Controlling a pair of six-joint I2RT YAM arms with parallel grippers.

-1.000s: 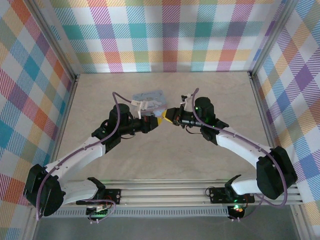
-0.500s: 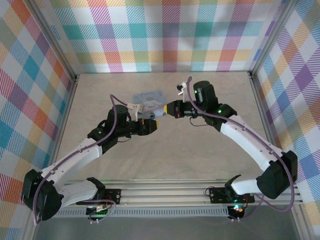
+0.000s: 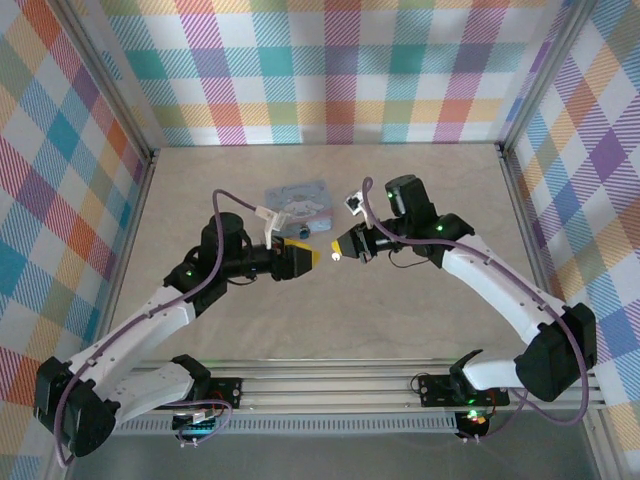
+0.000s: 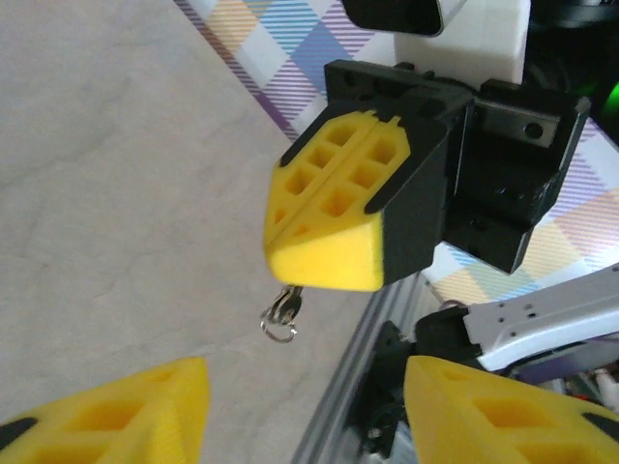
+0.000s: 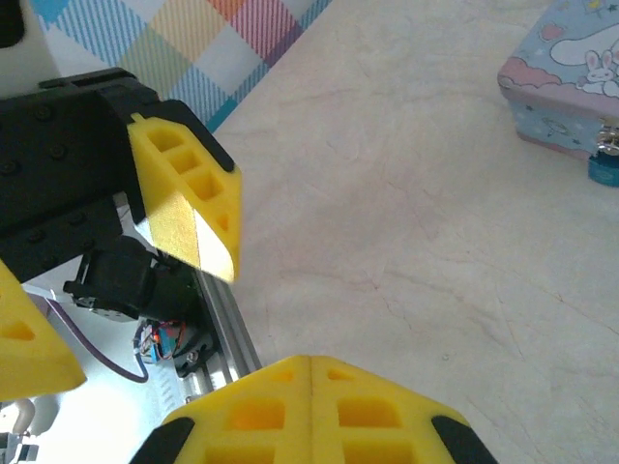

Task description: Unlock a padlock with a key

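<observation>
Right gripper (image 4: 329,227): yellow fingers pressed together and clamped on the key (image 4: 283,311). Its ring dangles under the tips at the centre of the left wrist view, above the table (image 4: 116,193). Left gripper (image 4: 305,416): fingers apart, holding nothing, tips at the bottom corners of that frame. It faces the right gripper, close but not touching. Padlock (image 5: 604,166): teal, at the right edge of the right wrist view, against the tin box (image 5: 566,82) in the upper right.
</observation>
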